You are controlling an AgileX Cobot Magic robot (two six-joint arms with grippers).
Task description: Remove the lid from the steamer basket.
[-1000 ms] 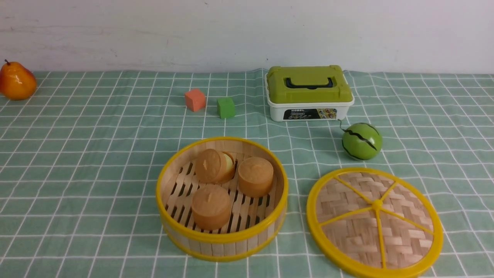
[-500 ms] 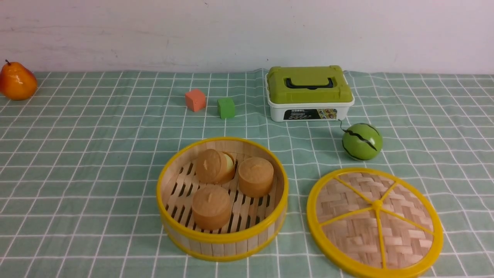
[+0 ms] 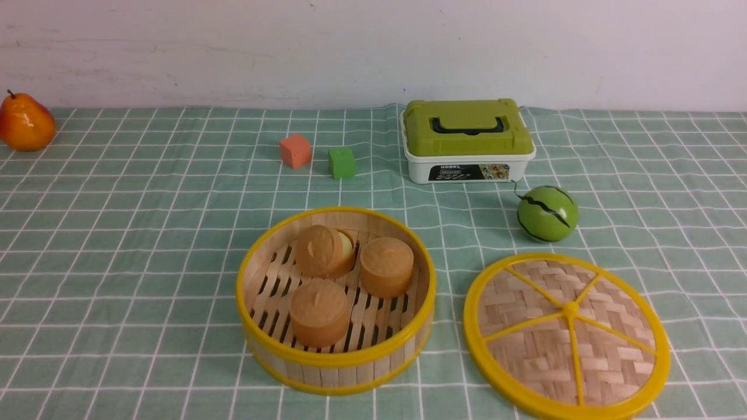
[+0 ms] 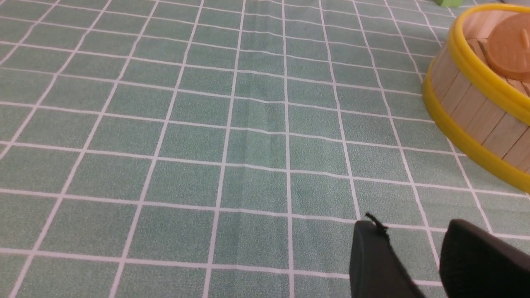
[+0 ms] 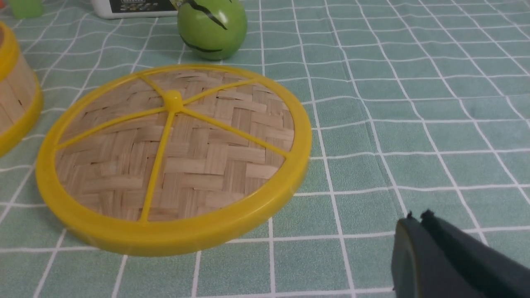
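Nothing has shifted since a second ago. Right gripper (image 5: 418, 225) fingers pressed together, empty, above the cloth; left gripper (image 4: 408, 244) fingers parted, gripping nothing. Lid (image 3: 566, 335) lies flat at three o'clock of the uncovered steamer basket (image 3: 335, 356), just beside it.

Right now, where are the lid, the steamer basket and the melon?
lid (image 3: 567, 310): front view, on the hub where the spokes meet.
steamer basket (image 3: 335, 357): front view, on the near yellow rim.
melon (image 3: 547, 213): front view, on its green skin.
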